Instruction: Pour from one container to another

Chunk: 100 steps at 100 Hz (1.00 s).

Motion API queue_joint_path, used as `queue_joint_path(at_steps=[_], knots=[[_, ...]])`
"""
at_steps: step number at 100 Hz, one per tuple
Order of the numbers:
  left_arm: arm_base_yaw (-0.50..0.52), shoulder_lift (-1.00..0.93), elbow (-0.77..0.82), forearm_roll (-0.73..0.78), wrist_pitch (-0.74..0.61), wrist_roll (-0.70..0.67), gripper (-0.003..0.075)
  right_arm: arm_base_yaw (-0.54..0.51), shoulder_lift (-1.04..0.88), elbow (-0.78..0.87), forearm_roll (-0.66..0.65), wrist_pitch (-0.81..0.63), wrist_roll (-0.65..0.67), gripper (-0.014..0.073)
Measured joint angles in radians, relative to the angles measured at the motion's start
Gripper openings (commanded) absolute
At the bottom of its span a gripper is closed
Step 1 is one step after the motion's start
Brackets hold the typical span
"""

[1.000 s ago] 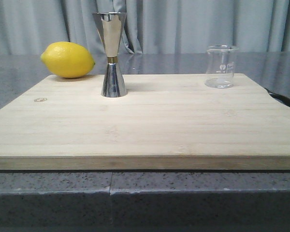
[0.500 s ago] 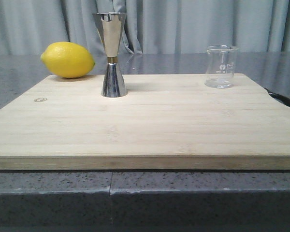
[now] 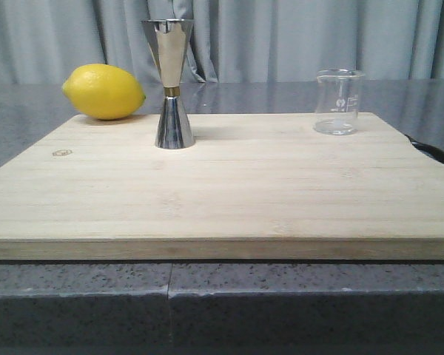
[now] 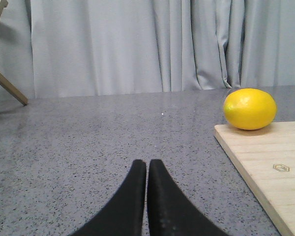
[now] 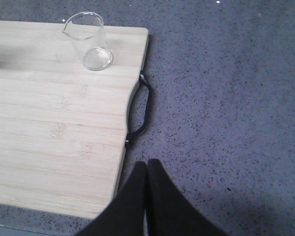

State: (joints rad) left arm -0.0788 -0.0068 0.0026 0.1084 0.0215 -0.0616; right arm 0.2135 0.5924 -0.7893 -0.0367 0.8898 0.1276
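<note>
On board (image 3: 222,192): beaker (image 3: 338,102) (upright), jigger (image 3: 171,83)

left gripper (image 4: 147,169): black fingers pressed together, tips meeting, nothing held between them; it points level, low over the surface
right gripper (image 5: 147,169): black fingers closed tip to tip, holding nothing; it is raised and tilted downward
arms: neither arm nor gripper shows in the front view

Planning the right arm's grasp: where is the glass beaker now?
In the front view the beaker stands upright at the cutting board's far right corner, well right of the jigger.
</note>
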Motion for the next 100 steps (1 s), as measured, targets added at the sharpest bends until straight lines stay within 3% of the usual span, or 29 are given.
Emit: queue_joint_path(at_steps=[17,31,60,87,100], knots=[[0.0,0.0,0.0,0.0,-0.002,0.0,-0.0019,-0.023,-0.022,0.0,-0.002,-0.005,0.0,-0.0067],[0.0,0.0,0.0,0.0,-0.004,0.0,-0.0019,-0.088,-0.096,0.061,-0.008,-0.113,0.0,-0.0067],[0.0,0.0,0.0,0.0,-0.008,0.0,-0.0019,-0.272,-0.355,0.444,-0.015,-0.503,0.0,-0.0067],[0.0,0.0,0.0,0.0,-0.008,0.0,-0.0019,-0.292,-0.584,0.75,0.004,-0.746,0.0,-0.0067],[0.0,0.0,0.0,0.0,-0.009,0.0,-0.0019,-0.293,-0.6,0.805,0.008,-0.793,0.0,-0.0067]])
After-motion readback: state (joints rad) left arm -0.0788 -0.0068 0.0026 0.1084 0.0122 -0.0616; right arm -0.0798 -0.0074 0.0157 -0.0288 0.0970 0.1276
